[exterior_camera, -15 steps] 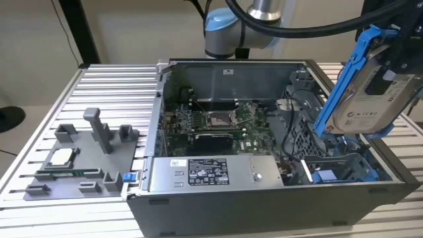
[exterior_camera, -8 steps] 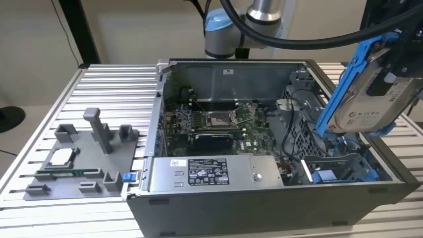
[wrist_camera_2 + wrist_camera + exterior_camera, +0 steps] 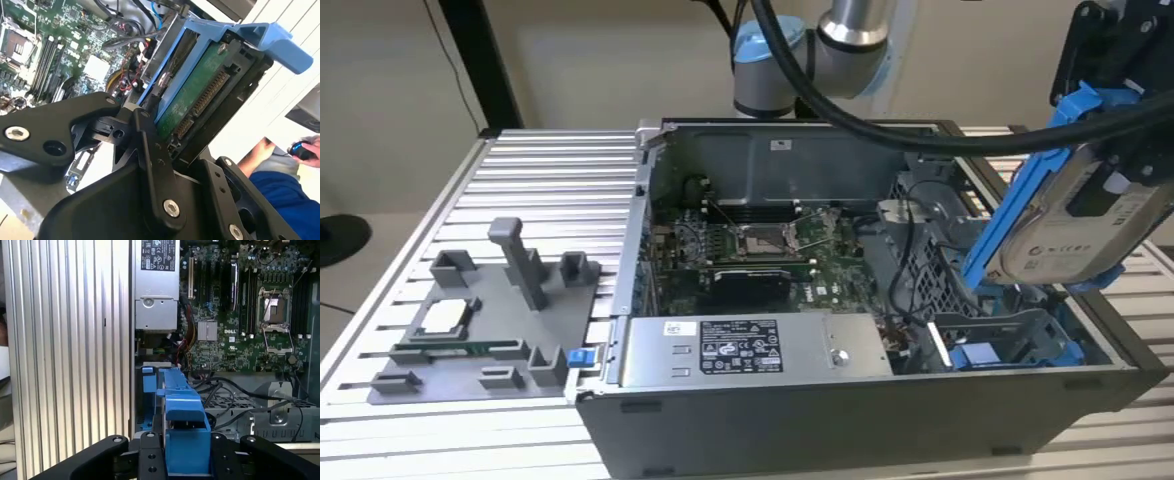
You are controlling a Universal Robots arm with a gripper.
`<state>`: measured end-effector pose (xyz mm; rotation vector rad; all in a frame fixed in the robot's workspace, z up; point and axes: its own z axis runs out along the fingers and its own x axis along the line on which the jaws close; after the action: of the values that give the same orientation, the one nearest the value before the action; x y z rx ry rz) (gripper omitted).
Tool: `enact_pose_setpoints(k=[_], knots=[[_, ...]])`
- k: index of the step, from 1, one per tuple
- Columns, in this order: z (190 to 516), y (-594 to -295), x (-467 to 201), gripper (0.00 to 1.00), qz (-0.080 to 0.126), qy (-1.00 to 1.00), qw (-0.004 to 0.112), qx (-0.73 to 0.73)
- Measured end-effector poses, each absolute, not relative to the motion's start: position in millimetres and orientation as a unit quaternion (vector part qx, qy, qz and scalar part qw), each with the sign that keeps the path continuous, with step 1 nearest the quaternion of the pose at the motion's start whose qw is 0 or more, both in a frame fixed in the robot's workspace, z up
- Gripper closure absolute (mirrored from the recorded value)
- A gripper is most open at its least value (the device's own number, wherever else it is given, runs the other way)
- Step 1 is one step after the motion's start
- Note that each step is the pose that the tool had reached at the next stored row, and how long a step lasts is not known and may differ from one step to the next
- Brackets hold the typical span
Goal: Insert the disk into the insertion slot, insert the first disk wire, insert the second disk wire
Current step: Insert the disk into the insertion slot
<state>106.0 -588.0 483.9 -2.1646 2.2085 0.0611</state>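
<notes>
My gripper is shut on the disk, a silver-grey drive with a white label in a bright blue frame. It hangs above the computer case's corner at the exterior view's right. Below it lies the insertion slot, a bay with blue rails in the dark perforated cage. In the second wrist view the disk shows its green circuit board and connector between the black fingers. In the first wrist view the blue frame stands over the slot's blue tab. Black cables lie over the cage; which are the disk wires I cannot tell.
The open case holds a motherboard and a grey labelled power-supply box. A grey jig sits on the slatted table at the exterior view's left. A person's hand on a mouse shows beyond the table.
</notes>
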Motion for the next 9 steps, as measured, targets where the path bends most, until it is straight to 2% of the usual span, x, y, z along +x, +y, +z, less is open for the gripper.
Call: enact_pose_setpoints(k=[9], knots=[[475.2,-592.7,106.1,1.00,0.024,0.714,0.028,-0.699]])
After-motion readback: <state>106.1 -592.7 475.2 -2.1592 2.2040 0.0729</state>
